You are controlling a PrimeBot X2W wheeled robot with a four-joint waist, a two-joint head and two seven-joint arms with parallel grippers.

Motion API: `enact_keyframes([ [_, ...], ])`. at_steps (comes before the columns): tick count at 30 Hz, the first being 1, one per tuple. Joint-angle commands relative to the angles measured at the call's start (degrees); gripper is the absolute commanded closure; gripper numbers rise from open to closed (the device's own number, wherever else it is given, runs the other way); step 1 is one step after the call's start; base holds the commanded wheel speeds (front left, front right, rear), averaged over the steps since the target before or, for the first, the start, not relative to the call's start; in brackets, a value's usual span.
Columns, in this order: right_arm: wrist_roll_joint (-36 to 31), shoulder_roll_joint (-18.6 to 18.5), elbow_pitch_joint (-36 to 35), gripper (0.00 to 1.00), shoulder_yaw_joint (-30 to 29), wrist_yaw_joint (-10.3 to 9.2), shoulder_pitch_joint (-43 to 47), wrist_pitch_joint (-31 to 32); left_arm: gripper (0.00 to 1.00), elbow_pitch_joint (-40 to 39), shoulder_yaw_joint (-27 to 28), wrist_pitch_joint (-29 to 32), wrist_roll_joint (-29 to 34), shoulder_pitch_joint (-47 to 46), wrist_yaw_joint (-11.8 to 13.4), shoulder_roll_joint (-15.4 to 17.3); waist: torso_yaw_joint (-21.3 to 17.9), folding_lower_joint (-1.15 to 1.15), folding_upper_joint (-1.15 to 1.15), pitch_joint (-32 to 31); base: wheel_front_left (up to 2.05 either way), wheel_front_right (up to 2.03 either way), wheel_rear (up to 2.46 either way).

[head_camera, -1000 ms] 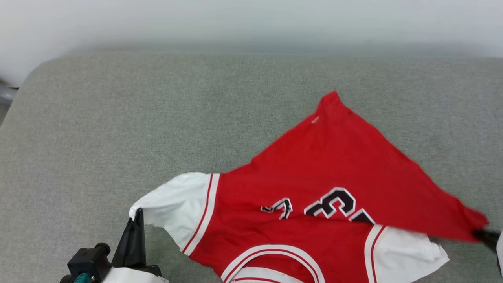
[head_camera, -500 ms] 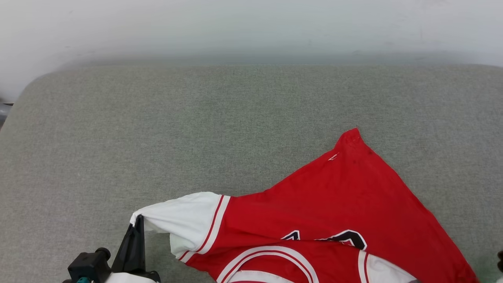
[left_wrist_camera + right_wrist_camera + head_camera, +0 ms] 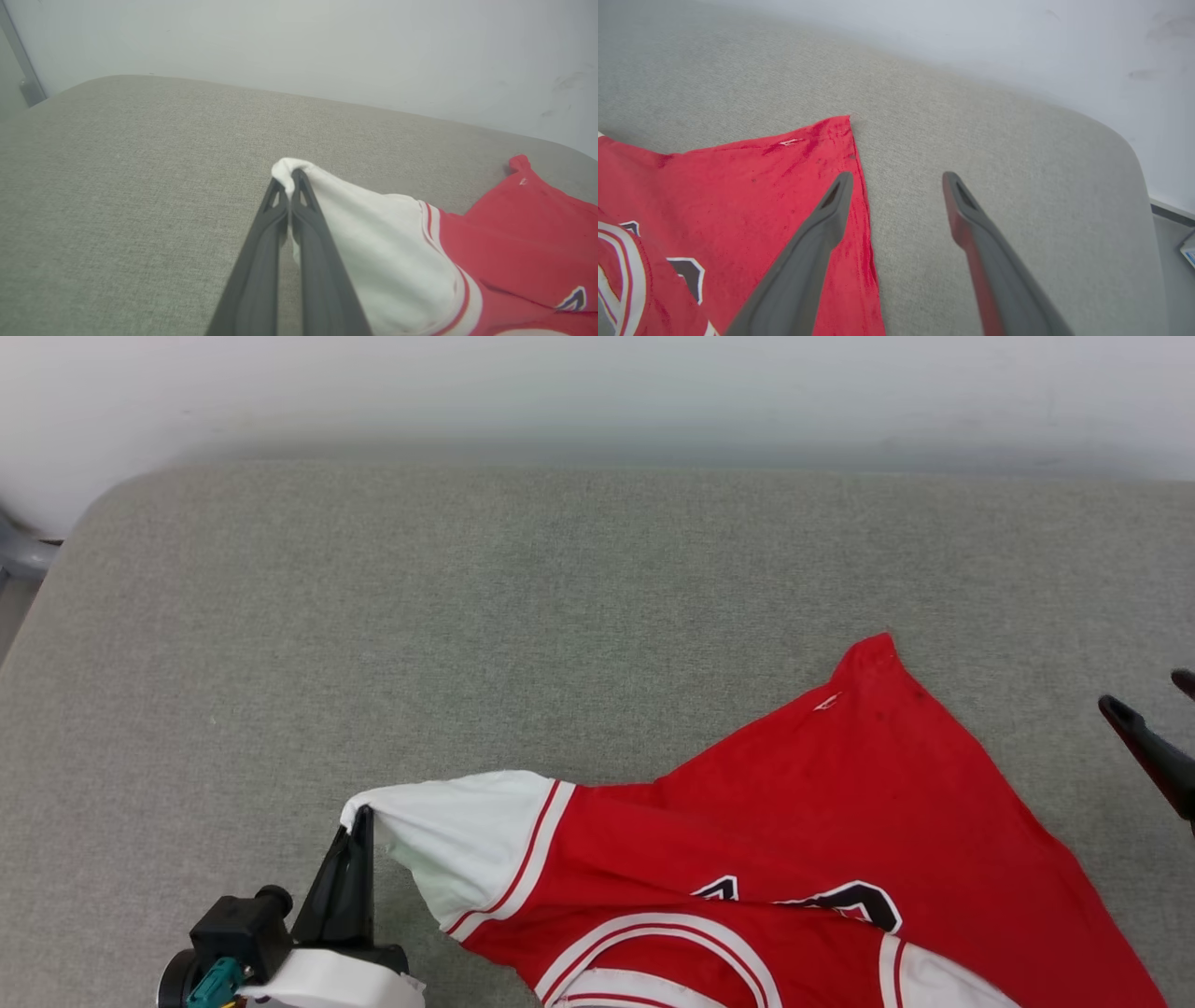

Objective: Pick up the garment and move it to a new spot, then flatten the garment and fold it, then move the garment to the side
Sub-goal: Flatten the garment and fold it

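Nearest, at the lower left of the head view, the left gripper (image 3: 359, 817) has its two fingers pressed together on the tip of one white sleeve (image 3: 457, 840), which is drawn to a point; the left wrist view shows the cloth folded over the fingertips. The single garment (image 3: 840, 803) lies on the near right part of the grey cushion (image 3: 467, 616), its striped collar end and second white sleeve cut off by the bottom edge. A fold hides most of the black, white-edged lettering (image 3: 840, 901); two fragments show, unreadable. A white tag (image 3: 827, 702) near the far red corner is too small to read. At the right edge, the right gripper (image 3: 1146, 693) stands spread, holding nothing, partly cut off. Beyond is a pale wall (image 3: 560, 392).
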Motion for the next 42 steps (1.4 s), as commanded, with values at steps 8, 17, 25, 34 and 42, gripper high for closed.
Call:
enact_keyframes([
  [8, -2.4, -0.7, 2.5, 0.00, 10.9, -0.05, -15.9, 10.1, 1.00, -1.0, -2.5, -0.1, 1.0, -4.4, -0.7, -0.4, 4.2, 0.00, 0.00, 4.9, 0.00, 0.00, 0.00],
  [17, -3.2, 0.3, 14.9, 0.00, 24.5, -0.05, -30.0, 17.7, 1.00, -1.1, -5.2, -0.6, 1.4, -8.4, -1.4, -1.4, 8.0, 0.00, 0.00, 9.8, 0.00, 0.00, 0.00],
  [25, -2.3, 2.7, 26.6, 0.00, 30.4, -0.05, -35.8, 15.1, 1.00, -0.1, -7.6, -0.9, 1.4, -11.5, -2.1, -2.2, 11.0, 0.00, 0.00, 13.1, 0.00, 0.00, 0.00],
  [34, 1.6, 3.0, 35.7, 1.00, 38.2, -0.03, -32.0, 12.6, 1.00, 1.5, -7.4, -1.0, 1.1, -11.8, -2.1, -2.7, 11.4, 0.00, 0.00, 12.6, 0.00, 0.00, 0.00],
  [42, 4.0, 2.4, 32.5, 1.00, 37.6, -0.06, -37.2, -1.4, 1.00, 1.5, -6.1, -1.0, 2.2, -11.5, -2.5, -1.0, 8.2, 0.00, 0.00, 8.4, 0.00, 0.00, 0.00],
])
